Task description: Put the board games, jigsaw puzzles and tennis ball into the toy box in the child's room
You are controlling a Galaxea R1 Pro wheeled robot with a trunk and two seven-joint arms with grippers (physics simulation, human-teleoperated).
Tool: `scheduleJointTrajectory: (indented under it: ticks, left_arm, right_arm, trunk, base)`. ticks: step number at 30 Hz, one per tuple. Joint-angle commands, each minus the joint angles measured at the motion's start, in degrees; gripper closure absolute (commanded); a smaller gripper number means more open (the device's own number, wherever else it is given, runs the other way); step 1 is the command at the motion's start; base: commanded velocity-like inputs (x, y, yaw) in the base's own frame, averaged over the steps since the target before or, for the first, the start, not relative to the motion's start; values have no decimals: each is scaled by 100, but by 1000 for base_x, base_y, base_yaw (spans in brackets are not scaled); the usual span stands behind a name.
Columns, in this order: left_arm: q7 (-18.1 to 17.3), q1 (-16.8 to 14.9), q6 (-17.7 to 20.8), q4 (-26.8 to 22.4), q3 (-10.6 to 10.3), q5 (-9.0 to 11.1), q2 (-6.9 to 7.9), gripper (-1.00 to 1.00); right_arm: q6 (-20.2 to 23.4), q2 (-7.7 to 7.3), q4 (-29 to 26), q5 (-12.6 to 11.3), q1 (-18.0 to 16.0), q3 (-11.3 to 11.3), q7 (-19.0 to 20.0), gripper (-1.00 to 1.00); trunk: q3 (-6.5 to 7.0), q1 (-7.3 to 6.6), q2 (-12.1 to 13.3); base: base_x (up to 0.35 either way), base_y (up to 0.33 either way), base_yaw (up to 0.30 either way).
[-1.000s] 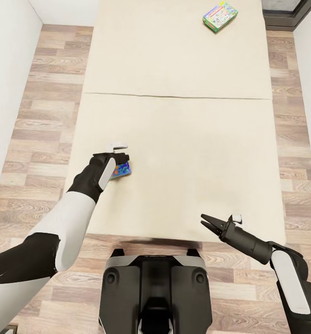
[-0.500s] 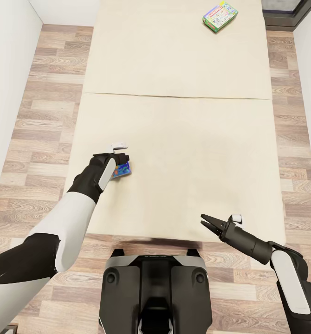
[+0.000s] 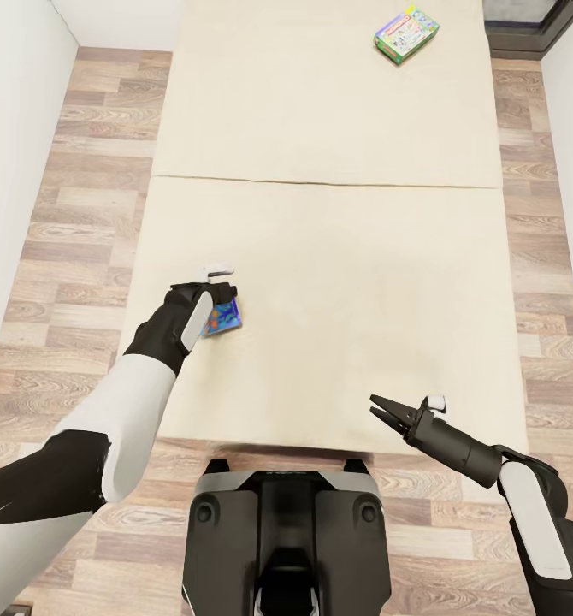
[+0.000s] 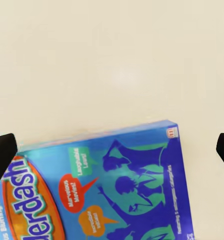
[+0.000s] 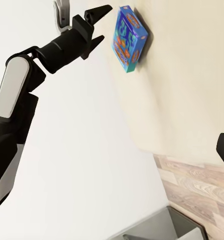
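A bedroom in a home: a wide bed (image 3: 338,257) with plain cream mattresses fills the frame's centre, with wood-plank floor (image 3: 81,197) along both sides, white walls (image 3: 13,128) at left, and colourful board games (image 3: 405,32) on the bed.

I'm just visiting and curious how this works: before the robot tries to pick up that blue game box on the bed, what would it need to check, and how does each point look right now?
1. Left gripper open: ok, its fingers are spread in the right wrist view.
2. Left gripper over the blue game box: ok, the box lies just below it on the bed.
3. Box between the fingers: not ok yet; in the left wrist view the box sits off to one side.
4. Fingers touching the box: cannot tell.
5. Right gripper out of the way: ok, open, at the bed's near edge.
6. Second game box safe: ok, far off on the bed.
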Motion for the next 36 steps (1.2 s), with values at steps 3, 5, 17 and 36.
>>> scheduleJointTrajectory:
  ticks: [3, 5, 17, 36]
  left_arm:
    - [50, -1, 11, -9, -15, 59, 2, -100]
    - [50, -1, 6, -10, -14, 59, 2, -100]
    - [51, -1, -2, -12, -34, 59, 2, -100]
    - [49, -1, 1, -12, -65, 52, 2, -100]
  right_arm:
    - [25, 0, -1, 24, -3, -7, 33, -100]
    - [25, 0, -1, 24, -3, -7, 33, -100]
    - [25, 0, -1, 31, -3, -2, 25, -100]
    - [28, 0, -9, 28, -3, 1, -91, -100]
  trunk:
    - [-5, 5, -8]
    - [-5, 5, -8]
    - [-5, 5, -8]
    - [-5, 5, -8]
  base:
    - [111, 13, 0]
    - [65, 8, 0]
    - [18, 2, 0]
    - [1, 0, 0]
